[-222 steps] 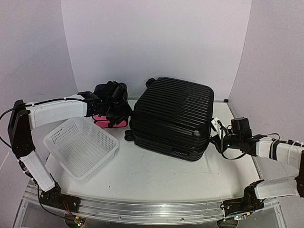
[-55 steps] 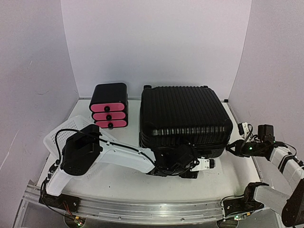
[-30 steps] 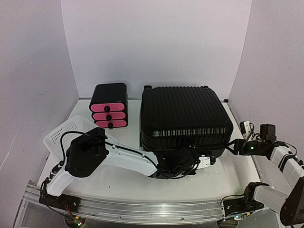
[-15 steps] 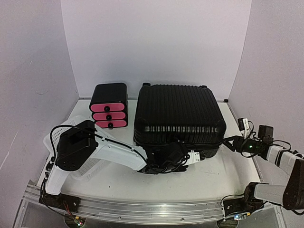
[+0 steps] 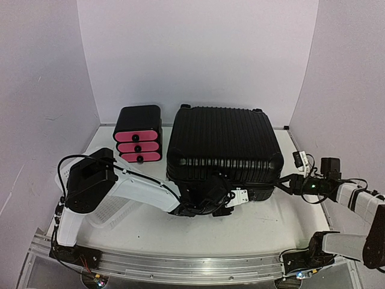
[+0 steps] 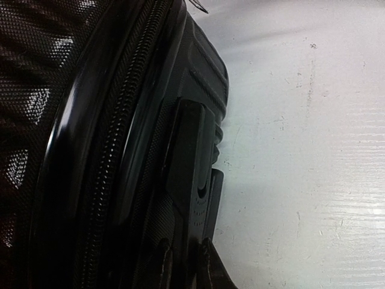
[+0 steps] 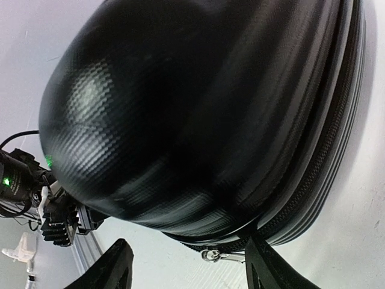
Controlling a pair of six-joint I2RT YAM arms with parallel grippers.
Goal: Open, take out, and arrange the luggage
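- Suitcase (image 5: 222,144) is lying flat on the bench (image 5: 264,223), beside the pink-drawer box (image 5: 138,133).
- Left end effector (image 6: 187,271) is sitting against its near edge; grip unclear.
- Right end effector (image 5: 287,185) is standing released, straddling its right corner.

luggage (image 6: 60,120): textured black shell, fills the frame's left half
zipper (image 6: 114,150): runs top to bottom
table (image 6: 313,150): white, right half
left gripper (image 6: 186,266): bottom centre, tips close together at luggage edge

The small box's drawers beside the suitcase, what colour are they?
Pink drawers in a black box; best seen in the top view.
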